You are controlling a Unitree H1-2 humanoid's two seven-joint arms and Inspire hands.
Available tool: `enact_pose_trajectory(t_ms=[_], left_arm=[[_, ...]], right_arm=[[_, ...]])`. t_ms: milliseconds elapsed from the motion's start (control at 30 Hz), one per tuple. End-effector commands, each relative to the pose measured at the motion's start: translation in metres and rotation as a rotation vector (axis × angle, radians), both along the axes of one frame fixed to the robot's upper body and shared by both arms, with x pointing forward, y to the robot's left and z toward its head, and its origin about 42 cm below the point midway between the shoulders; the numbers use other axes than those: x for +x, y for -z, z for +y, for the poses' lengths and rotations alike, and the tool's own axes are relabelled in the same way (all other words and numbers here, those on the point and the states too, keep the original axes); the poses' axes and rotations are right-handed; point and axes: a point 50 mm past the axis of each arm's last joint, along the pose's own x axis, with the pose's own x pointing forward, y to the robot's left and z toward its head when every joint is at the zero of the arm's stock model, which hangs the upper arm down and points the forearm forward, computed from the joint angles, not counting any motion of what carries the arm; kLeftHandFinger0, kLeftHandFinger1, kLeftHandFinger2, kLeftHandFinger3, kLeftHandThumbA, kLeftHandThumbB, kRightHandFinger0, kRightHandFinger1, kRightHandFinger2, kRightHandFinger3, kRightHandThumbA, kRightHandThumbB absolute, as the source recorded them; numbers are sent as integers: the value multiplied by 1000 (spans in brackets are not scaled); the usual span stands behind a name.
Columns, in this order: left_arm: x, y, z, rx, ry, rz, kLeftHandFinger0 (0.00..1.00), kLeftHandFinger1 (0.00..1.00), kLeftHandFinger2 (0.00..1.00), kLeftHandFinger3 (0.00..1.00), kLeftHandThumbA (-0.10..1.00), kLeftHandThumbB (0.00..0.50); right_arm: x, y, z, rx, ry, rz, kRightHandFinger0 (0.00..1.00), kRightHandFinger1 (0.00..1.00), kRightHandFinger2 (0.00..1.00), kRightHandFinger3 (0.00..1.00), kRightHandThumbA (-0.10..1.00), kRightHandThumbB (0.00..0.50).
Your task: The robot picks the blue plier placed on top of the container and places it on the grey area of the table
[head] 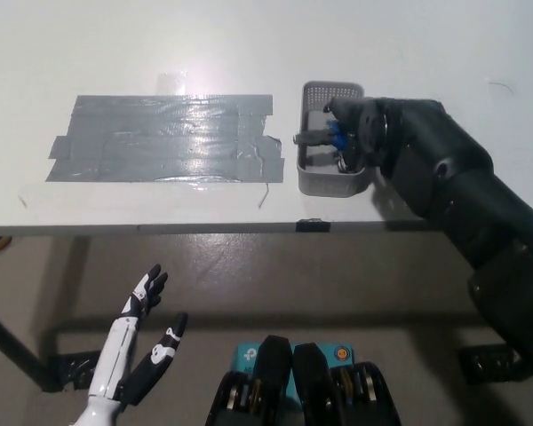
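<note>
Table [249, 44]: white and wide, it fills the top half of the head view, with its front edge running across the middle.
Grey area [164, 138]: a big patch of shiny grey tape strips stuck on the table, left of the container (a little gap of white table lies between them).
Right arm [462, 204]: black and thick, it comes in from the bottom right and reaches up over the table to the container.
Container [330, 182]: a small grey basket with little holes in its walls, sitting near the table's front edge, right of the grey area.
Left hand [138, 342]: white with dark tips, down at the lower left below the table, holding nothing, fingers spread apart.
Right hand [360, 133]: black, right over the container and at the blue handles of the plier, not yet closed round them (the fingers hide most of the handles).
Blue plier [324, 136]: at the container, across its top, under the right hand, not yet gripped; its grey metal nose pokes out to the left, over the container's left wall toward the grey area.
</note>
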Motion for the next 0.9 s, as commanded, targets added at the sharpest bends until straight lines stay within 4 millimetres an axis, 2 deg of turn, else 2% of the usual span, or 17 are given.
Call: enact_pose_trajectory(t_ms=[0, 33, 67, 100, 167, 233, 333, 367, 400, 500, 567, 600, 633, 667, 733, 767, 867], left_arm=[[6, -12, 1, 9, 16, -53, 1000, 1000, 1000, 1000, 770, 135], [6, -12, 1, 3, 16, -55, 1000, 1000, 1000, 1000, 762, 130], [6, -12, 2, 7, 15, -55, 1000, 1000, 1000, 1000, 770, 135], [6, -12, 2, 13, 13, -50, 1000, 1000, 1000, 1000, 782, 137], [7, -12, 1, 16, 14, -53, 1000, 1000, 1000, 1000, 790, 137], [7, -12, 1, 14, 17, -52, 1000, 1000, 1000, 1000, 789, 139], [7, -12, 1, 11, 17, -52, 1000, 1000, 997, 1000, 788, 137], [7, -12, 1, 13, 19, -53, 1000, 1000, 977, 1000, 800, 146], [7, -12, 0, 12, 19, -55, 1000, 1000, 970, 1000, 802, 143], [7, -11, 1, 5, 20, -54, 1000, 1000, 952, 1000, 799, 142], [8, -13, 1, 8, 19, -56, 1000, 995, 945, 1000, 811, 131], [9, -13, 1, 9, 19, -58, 1000, 992, 944, 1000, 811, 134], [10, -14, 1, 10, 19, -65, 1000, 979, 931, 1000, 811, 128], [10, -14, 0, 10, 23, -66, 1000, 976, 928, 1000, 811, 120], [11, -14, 0, 9, 23, -63, 1000, 973, 926, 1000, 827, 118], [11, -15, 1, 10, 23, -64, 1000, 967, 923, 1000, 837, 116], [11, -15, 1, 6, 27, -66, 1000, 964, 922, 1000, 839, 109]], right_arm=[[3, -8, 0, -50, -80, -232, 323, 428, 530, 948, -67, 196], [3, -9, -2, -44, -83, -261, 273, 356, 448, 874, -76, 216], [4, -11, -2, -56, -86, -271, 328, 419, 518, 854, -32, 222], [4, -13, -3, -53, -91, -287, 254, 332, 459, 849, -21, 234], [6, -16, -4, -50, -91, -302, 158, 270, 424, 871, -24, 235], [6, -17, -5, -54, -108, -328, 147, 258, 396, 812, -94, 233], [6, -19, -5, -52, -134, -359, 142, 241, 376, 745, -100, 244], [6, -20, -5, -57, -144, -381, 79, 190, 329, 628, -100, 255], [7, -21, -5, -56, -149, -386, 76, 186, 325, 606, -100, 257], [7, -25, -3, -66, -160, -415, 38, 151, 292, 611, -100, 254], [8, -30, -3, -68, -166, -438, 0, 29, 199, 571, -100, 248], [8, -32, -3, -70, -166, -447, 0, 26, 197, 554, -100, 247], [9, -36, -2, -75, -172, -460, 4, 71, 245, 412, -100, 242], [10, -39, -2, -76, -176, -469, 35, 178, 403, 338, -100, 244], [11, -48, -3, -64, -189, -503, 56, 346, 613, 480, -100, 270], [11, -51, -3, -77, -204, -525, 39, 377, 666, 476, -100, 265], [12, -66, -3, -95, -233, -575, 42, 474, 800, 320, -100, 247]])
